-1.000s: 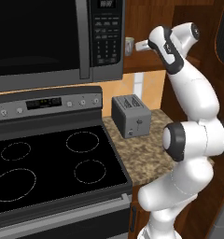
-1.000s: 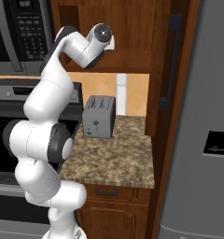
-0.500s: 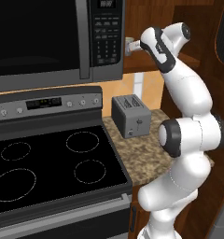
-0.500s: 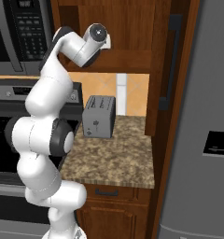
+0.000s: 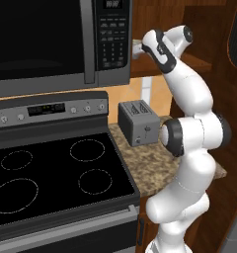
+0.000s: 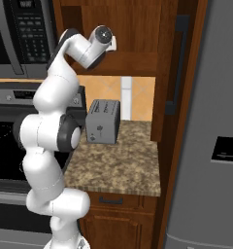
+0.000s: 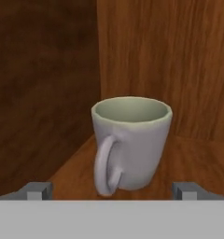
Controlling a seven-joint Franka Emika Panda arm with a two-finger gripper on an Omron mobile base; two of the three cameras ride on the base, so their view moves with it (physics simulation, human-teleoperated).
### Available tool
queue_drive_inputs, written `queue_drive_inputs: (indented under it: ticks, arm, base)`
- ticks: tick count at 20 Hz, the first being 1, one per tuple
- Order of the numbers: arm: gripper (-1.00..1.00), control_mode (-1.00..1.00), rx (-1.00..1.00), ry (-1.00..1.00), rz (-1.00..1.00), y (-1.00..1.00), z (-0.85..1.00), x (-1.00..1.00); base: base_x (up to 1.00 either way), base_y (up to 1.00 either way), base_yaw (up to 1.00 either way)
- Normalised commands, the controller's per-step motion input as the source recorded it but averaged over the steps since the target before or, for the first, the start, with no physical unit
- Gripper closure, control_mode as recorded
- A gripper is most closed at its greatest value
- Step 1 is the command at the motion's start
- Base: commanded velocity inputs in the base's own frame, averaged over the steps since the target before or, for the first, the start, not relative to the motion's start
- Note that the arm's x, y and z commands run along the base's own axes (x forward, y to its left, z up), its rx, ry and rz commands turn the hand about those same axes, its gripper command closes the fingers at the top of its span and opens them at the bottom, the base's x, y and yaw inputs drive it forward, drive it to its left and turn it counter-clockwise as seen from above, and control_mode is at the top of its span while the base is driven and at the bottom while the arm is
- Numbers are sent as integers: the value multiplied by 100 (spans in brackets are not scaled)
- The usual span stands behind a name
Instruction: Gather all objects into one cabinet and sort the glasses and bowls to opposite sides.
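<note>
Pale greyish-white ceramic cup (image 7: 131, 142) with a looped handle stands upright on the floor of the dark reddish-brown wooden wall cabinet (image 7: 48, 88), close to its back corner, the handle turned toward the camera. The tool (image 7: 113, 190) is spread wide, one tip (image 7: 38, 189) on either side of the cup, neither touching it. From the base views the white arm reaches up into the cabinet (image 6: 133, 29) above the speckled stone countertop (image 6: 123, 160), where a grey metal toaster (image 6: 103, 121) sits.
</note>
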Motion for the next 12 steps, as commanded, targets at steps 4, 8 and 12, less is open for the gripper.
queue_drive_inputs:
  ticks: [4,8,12]
  arm:
    - [-100,-100,0,0,0,5,0,27]
    - [-100,-100,-1,0,0,0,-6,29]
    - [100,-100,-3,0,0,9,-8,13]
  base:
    - [0,0,0]
    - [0,0,0]
    - [0,0,0]
